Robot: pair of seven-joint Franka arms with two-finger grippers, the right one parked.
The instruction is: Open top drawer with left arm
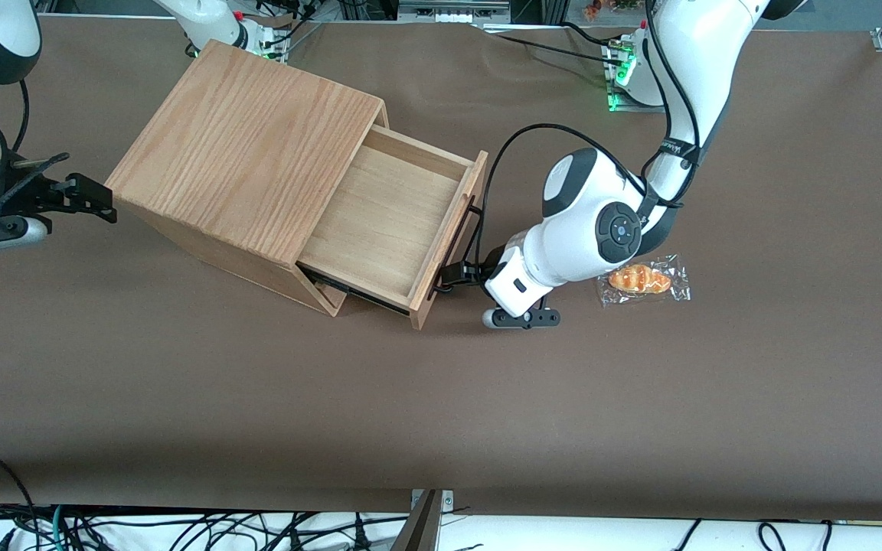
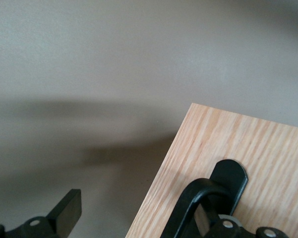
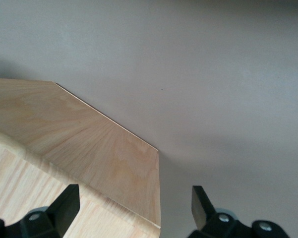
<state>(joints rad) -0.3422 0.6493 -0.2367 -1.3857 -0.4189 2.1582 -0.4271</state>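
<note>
The top drawer (image 1: 387, 218) stands pulled well out of the oak cabinet (image 1: 246, 145), and its pale tray is bare inside. A thin black bar handle (image 1: 458, 236) runs along its front panel (image 2: 238, 144). My left arm (image 1: 586, 226) lies low in front of that panel. My gripper (image 1: 456, 273) is at the end of the handle nearer the front camera. In the left wrist view the gripper (image 2: 138, 204) is open. One finger (image 2: 65, 214) hangs over the table off the panel's edge, and the other sits tucked under the handle's curved end (image 2: 193, 203).
A wrapped bread roll (image 1: 644, 279) lies on the brown table beside the left arm's elbow, toward the working arm's end. The cabinet sits at an angle, its opening facing the left arm. Cables run along the table's front edge (image 1: 257, 528).
</note>
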